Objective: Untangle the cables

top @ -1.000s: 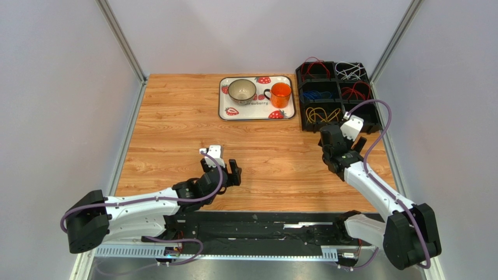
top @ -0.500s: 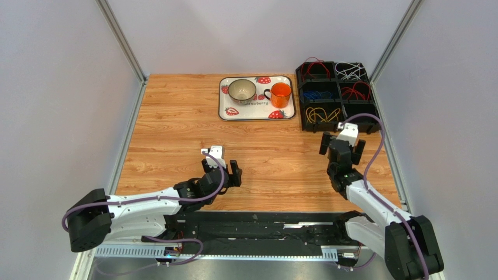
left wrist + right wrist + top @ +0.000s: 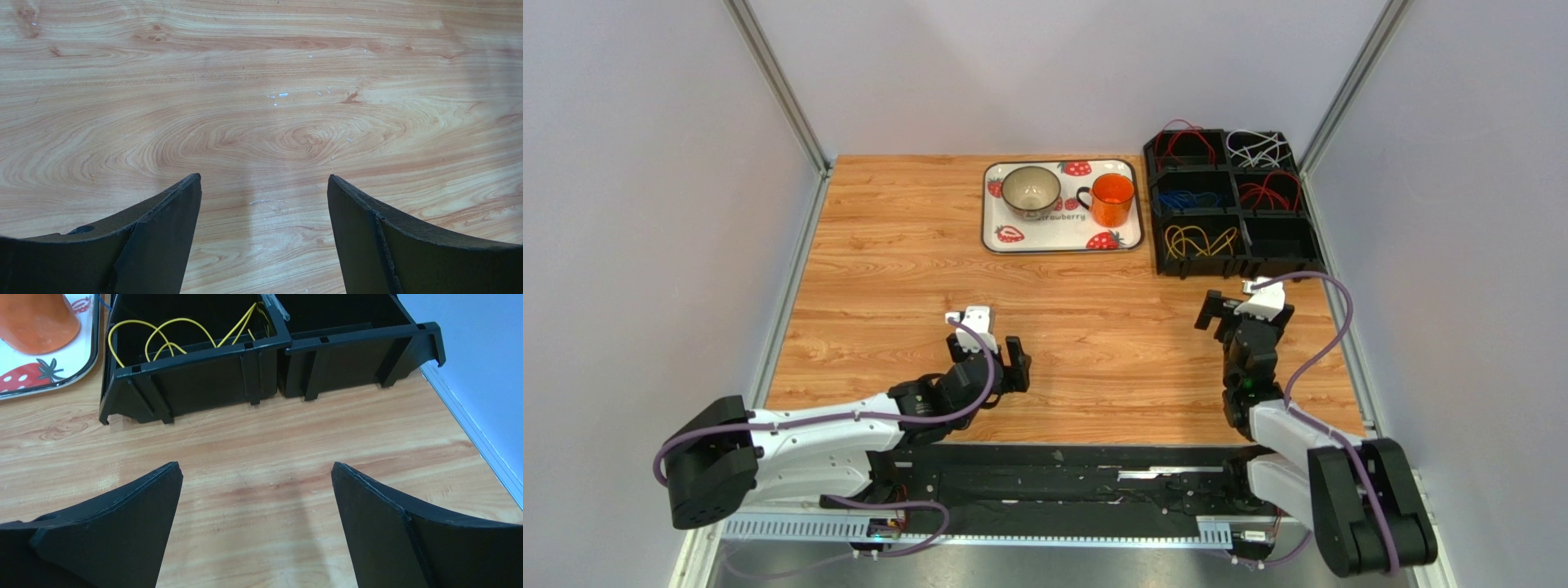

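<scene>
Against the frame one second earlier, the right gripper (image 3: 1242,309) is noted as lowered slightly and turned near the black organiser bin (image 3: 1236,216). It is now held over bare wood just in front of the bin, touching nothing. Its jaws are seen spread wide with nothing between them, as before. The left gripper (image 3: 989,353) is found unmoved near the middle of the near edge. Its jaws are likewise wide apart and empty, and only wood grain is seen between them in the left wrist view.

The cables (image 3: 1201,239) are recorded in the bin at the far right corner, sorted by compartment: red far left, white far right, blue middle left, red middle right, yellow near left. In the right wrist view the yellow loops are partly hidden by the bin's near wall. A strawberry-patterned tray (image 3: 1063,233) is placed at the far edge, just left of the bin, and a bowl (image 3: 1030,188) and an orange mug (image 3: 1113,196) are carried on it.

The tabletop is finished in light wood grain and is enclosed by pale grey walls (image 3: 646,184) and metal corner posts (image 3: 775,80).
</scene>
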Robot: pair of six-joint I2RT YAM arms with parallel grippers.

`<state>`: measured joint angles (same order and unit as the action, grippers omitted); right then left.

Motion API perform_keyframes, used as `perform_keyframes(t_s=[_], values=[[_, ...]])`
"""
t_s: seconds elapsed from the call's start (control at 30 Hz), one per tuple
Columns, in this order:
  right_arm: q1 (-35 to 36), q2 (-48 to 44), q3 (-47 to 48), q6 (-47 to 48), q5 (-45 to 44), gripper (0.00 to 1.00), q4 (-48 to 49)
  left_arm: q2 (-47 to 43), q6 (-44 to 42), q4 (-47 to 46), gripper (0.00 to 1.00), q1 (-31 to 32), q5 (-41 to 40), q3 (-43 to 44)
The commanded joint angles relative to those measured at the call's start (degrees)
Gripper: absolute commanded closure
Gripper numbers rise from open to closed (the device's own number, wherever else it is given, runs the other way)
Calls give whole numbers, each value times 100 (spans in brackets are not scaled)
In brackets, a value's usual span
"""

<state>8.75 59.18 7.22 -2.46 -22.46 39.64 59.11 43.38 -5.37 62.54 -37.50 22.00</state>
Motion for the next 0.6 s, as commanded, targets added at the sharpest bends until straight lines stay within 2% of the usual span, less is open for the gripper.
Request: perform_keyframes(t_s=[0.0, 0.1, 0.13, 0.17, 0.23, 0.3, 0.57], values=[[-146, 1030, 112, 141, 155, 0, 1675, 48, -40, -105, 17, 21, 23, 103], [-181, 2084, 200, 201, 241, 0, 2643, 74, -48, -105, 17, 21, 23, 120], [-181, 2098, 279, 402, 338, 0, 2680, 74, -40, -96, 17, 12, 23, 112], [-207, 1985, 454, 343, 556, 0, 1715, 83, -40, -114, 17, 21, 6, 120], [-505, 1755, 797, 124, 1180, 0, 952, 109, -48, -114, 17, 12, 14, 138], [-541, 1817, 728, 140, 1200, 0, 1274, 162, -48, -105, 17, 21, -3, 155], [-541, 1781, 754, 123, 1182, 0, 1134, 276, -57, -52, 19, 21, 14, 252]])
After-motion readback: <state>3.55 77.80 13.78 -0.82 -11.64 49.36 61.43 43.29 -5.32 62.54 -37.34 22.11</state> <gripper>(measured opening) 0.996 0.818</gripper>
